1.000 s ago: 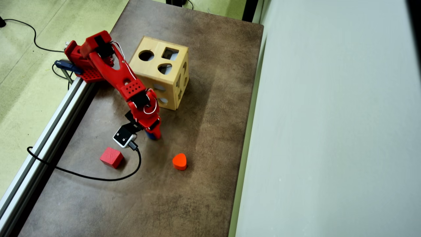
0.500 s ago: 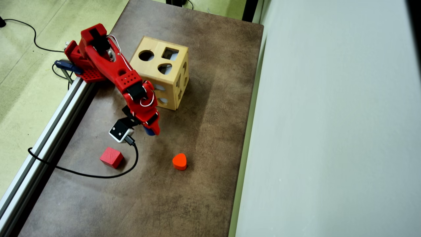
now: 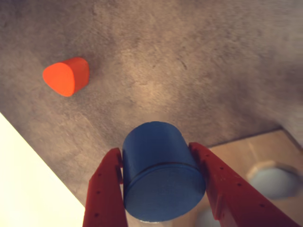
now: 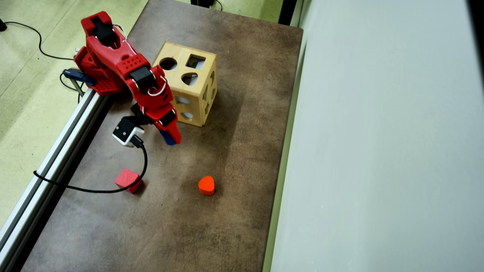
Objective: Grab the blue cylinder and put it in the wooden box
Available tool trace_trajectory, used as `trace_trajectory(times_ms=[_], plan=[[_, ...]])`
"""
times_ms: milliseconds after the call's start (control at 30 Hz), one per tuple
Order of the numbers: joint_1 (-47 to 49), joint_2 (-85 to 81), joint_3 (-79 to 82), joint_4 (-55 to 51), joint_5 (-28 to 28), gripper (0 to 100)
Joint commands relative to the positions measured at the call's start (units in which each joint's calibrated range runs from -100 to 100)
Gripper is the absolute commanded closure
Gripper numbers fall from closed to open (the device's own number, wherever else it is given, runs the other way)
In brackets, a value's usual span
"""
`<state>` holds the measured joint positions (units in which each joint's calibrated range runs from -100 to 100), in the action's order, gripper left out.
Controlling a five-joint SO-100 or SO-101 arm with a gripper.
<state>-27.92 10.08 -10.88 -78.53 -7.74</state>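
The blue cylinder fills the bottom centre of the wrist view, clamped between my two red fingers. My gripper is shut on it and holds it off the brown table. From overhead only a sliver of the blue cylinder shows under my gripper, which hangs just in front of the wooden box. The box top carries a round, a square and a rounded hole. A corner of the wooden box appears at the wrist view's lower right.
A red cube lies near the table's left side with a black cable curling round it. An orange-red heart-like block sits further forward. An aluminium rail runs along the left edge; a pale wall bounds the right.
The arm has pulled back and lifted toward the wooden box, carrying the blue cylinder away from the two red blocks. The blocks have not moved.
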Motion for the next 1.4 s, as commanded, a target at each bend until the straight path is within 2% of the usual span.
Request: trace_trajectory(times_ms=[0, 433, 867, 1367], plan=[[0.0, -7.7, -1.0, -5.5, -0.2, 86], [1.0, -19.5, -1.0, -14.1, -0.1, 86], [12.1, -23.6, -1.0, -19.1, 0.4, 86], [20.9, -26.9, -0.7, -19.4, 2.3, 86]])
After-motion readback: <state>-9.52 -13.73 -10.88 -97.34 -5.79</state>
